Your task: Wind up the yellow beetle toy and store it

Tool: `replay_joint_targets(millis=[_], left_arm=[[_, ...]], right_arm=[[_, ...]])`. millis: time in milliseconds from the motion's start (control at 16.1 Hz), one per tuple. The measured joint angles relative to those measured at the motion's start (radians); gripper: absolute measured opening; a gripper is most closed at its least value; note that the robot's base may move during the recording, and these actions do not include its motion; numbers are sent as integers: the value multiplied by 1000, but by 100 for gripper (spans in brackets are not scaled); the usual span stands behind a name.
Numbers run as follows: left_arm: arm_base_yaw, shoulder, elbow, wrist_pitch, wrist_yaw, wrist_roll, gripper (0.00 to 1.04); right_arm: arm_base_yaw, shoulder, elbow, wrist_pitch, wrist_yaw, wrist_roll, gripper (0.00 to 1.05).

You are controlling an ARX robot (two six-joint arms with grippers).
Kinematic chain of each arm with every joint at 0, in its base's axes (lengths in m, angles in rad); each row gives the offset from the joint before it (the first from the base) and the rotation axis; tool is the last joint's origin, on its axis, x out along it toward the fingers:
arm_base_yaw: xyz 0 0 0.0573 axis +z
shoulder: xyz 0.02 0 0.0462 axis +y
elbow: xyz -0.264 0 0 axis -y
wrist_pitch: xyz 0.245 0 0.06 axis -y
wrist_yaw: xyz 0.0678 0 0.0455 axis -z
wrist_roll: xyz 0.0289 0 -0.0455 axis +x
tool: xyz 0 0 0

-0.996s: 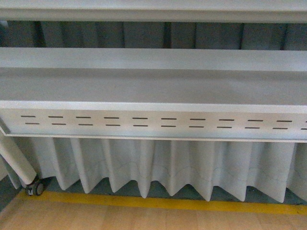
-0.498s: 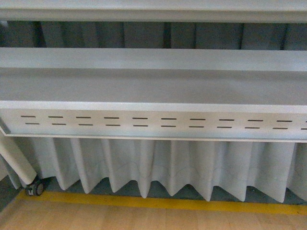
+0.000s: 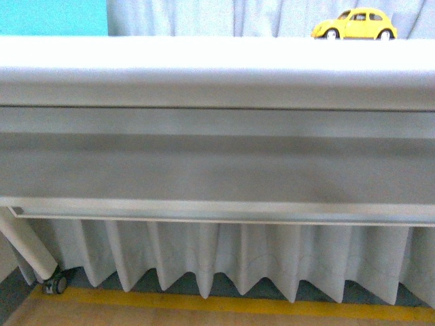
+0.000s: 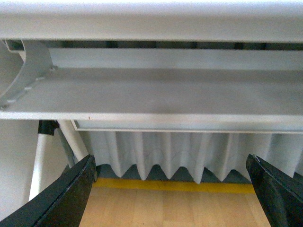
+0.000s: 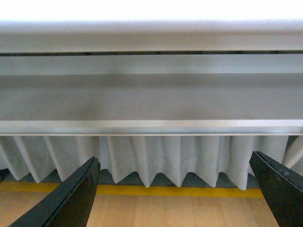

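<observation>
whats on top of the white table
A yellow beetle toy stands on the table top, toward the right side of the front view. The top is seen nearly edge-on and glares white, so anything lying flat on it would be hidden.

Front view: blurred all over, and the rails of the table (image 3: 204, 75) are smeared. The tabletop is washed out to white and runs off both sides.
Beetle (image 3: 355, 24): wheel bottoms hidden behind the table's near edge, details too small to read.
Caster (image 3: 56, 283): dim, make unclear.
Skirt (image 3: 238, 258): top hidden behind the lower rail.
Left gripper (image 4: 170, 160): only two dark finger ends show, cut off at the bottom corners.
Right gripper (image 5: 174, 158): same.
</observation>
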State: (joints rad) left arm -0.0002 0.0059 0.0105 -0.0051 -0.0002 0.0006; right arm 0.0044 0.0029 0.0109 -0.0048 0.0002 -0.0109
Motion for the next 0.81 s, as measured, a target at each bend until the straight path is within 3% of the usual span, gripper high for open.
replay_joint_targets(millis=[809], left_arm=[[0, 0, 0, 2, 0, 0, 98]], right_arm=[[0, 0, 0, 0, 0, 0, 98]])
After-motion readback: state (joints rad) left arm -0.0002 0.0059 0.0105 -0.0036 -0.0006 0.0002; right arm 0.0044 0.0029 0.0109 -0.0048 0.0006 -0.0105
